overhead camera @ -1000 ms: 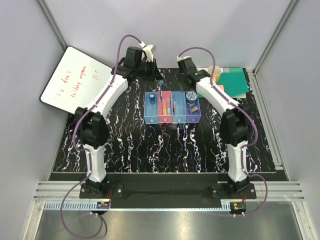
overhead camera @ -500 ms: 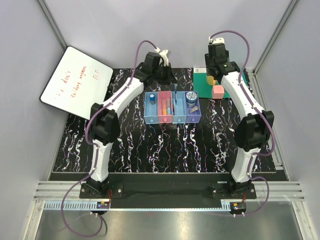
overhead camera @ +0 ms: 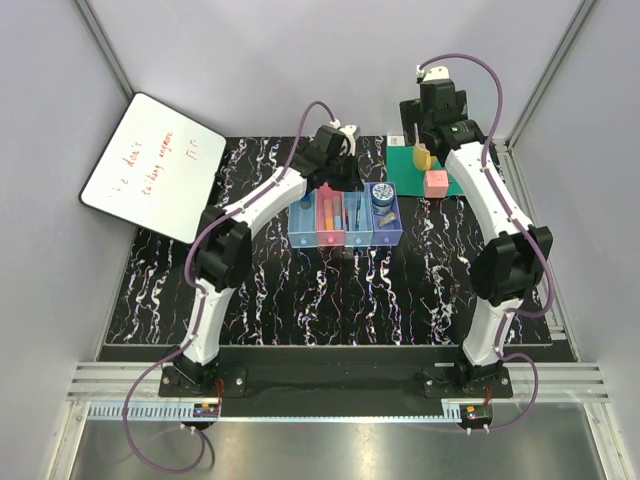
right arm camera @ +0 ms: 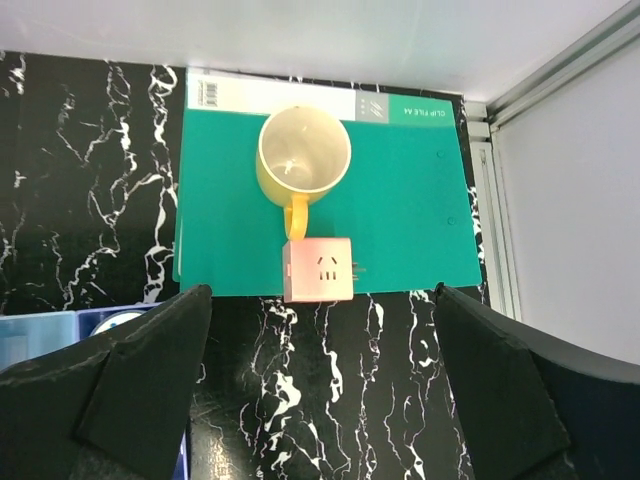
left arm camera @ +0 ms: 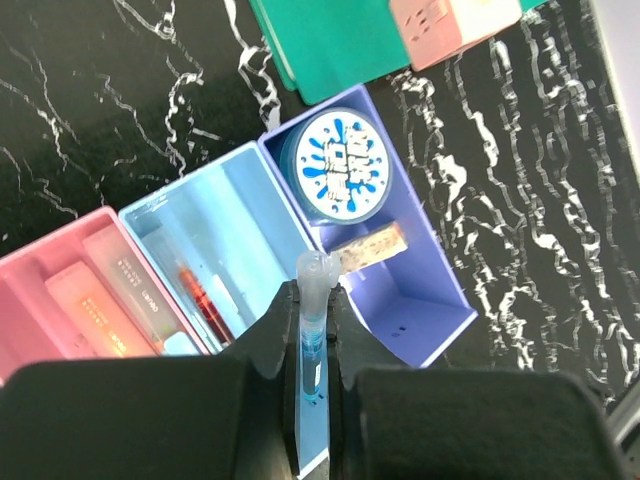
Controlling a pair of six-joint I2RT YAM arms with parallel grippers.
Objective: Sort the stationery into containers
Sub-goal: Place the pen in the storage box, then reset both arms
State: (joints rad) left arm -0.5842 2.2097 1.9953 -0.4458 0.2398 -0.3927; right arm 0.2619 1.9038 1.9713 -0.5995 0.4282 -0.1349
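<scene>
My left gripper (left arm camera: 313, 300) is shut on a thin blue pen (left arm camera: 313, 290) with a clear cap, held upright over the second light blue tray (left arm camera: 225, 215). The purple tray holds a round blue-white tin (left arm camera: 335, 175) and a beige eraser (left arm camera: 372, 245). A red pen (left arm camera: 200, 300) lies in the light blue tray. The pink tray (left arm camera: 25, 290) holds pale boxed items. In the top view the four trays (overhead camera: 303, 238) sit mid-table with my left gripper (overhead camera: 346, 190) above them. My right gripper (right arm camera: 320, 330) is open and empty.
A yellow cup (right arm camera: 303, 155) and a pink cube (right arm camera: 318, 270) sit on a green folder (right arm camera: 410, 220) at the back right, below my right gripper (overhead camera: 426, 138). A whiteboard (overhead camera: 150, 165) leans at the back left.
My left gripper has carried the blue pen rightward from over the pink tray to the second light blue tray. My right arm has swung back and right, over the cup.
</scene>
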